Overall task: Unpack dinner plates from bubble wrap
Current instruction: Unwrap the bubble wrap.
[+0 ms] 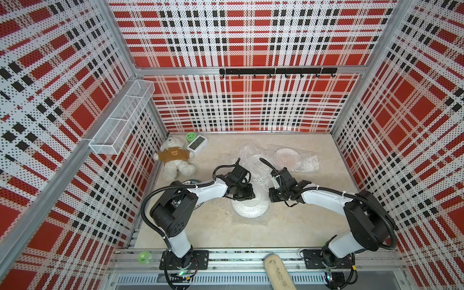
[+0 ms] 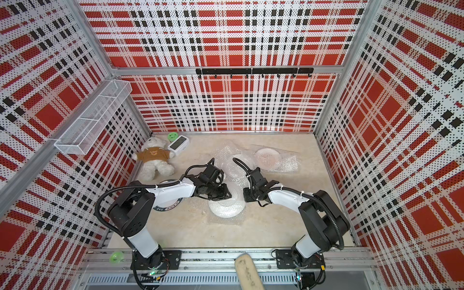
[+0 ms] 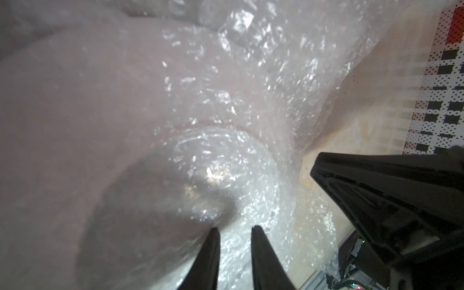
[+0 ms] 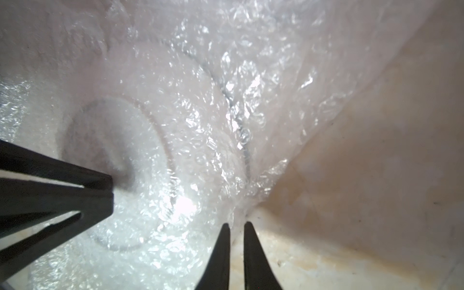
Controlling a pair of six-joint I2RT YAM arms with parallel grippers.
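Mid-table, left claw [image 3: 234, 227] slightly spread over wrapped plate [image 1: 249, 209]; right claw [image 4: 237, 223] slightly open at the wrap's edge

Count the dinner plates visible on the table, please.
4: front plate, wrapped, centre; middle plate, wrapped, behind it; pinkish plate, wrapped, far right; dark-rimmed plate, mostly hidden under the left arm. Others may be hidden.

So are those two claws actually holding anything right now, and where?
Both grippers have narrowly parted fingertips, the left holding nothing over the wrapped plate, the right at the wrap's edge. Whether the right has a pinch on the wrap cannot be told.
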